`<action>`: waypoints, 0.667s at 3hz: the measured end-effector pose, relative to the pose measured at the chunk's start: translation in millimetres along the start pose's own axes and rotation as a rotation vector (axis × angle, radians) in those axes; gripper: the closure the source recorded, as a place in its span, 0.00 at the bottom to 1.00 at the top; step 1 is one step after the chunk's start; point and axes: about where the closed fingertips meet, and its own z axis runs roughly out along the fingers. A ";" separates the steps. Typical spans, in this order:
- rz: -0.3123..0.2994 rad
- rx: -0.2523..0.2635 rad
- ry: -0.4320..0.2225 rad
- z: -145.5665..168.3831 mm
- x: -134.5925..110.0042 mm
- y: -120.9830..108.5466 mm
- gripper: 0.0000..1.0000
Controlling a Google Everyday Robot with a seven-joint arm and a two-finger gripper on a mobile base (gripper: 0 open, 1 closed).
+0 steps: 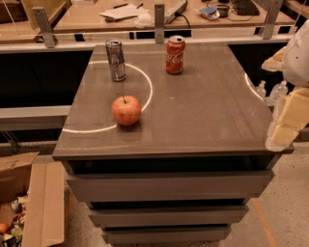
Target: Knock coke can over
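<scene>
The coke can (175, 54) is red with white script and a silver top. It stands upright near the far edge of the grey table (207, 116), right of centre. My gripper (286, 129) shows as pale cream parts at the right edge of the view, over the table's right front corner. It is well to the right of the can, nearer the camera, and touches nothing.
A slimmer silver-grey can (115, 60) stands upright left of the coke can. A red apple (126, 110) sits nearer the front left. A desk with papers (120, 12) lies behind a rail. Cardboard boxes (29, 202) lie on the floor at the left. Water bottles (270, 91) stand at the right.
</scene>
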 end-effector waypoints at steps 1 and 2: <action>0.000 0.000 0.000 0.0 0.0 0.0 0.00; 0.029 0.008 -0.050 5.4 -0.9 -8.4 0.00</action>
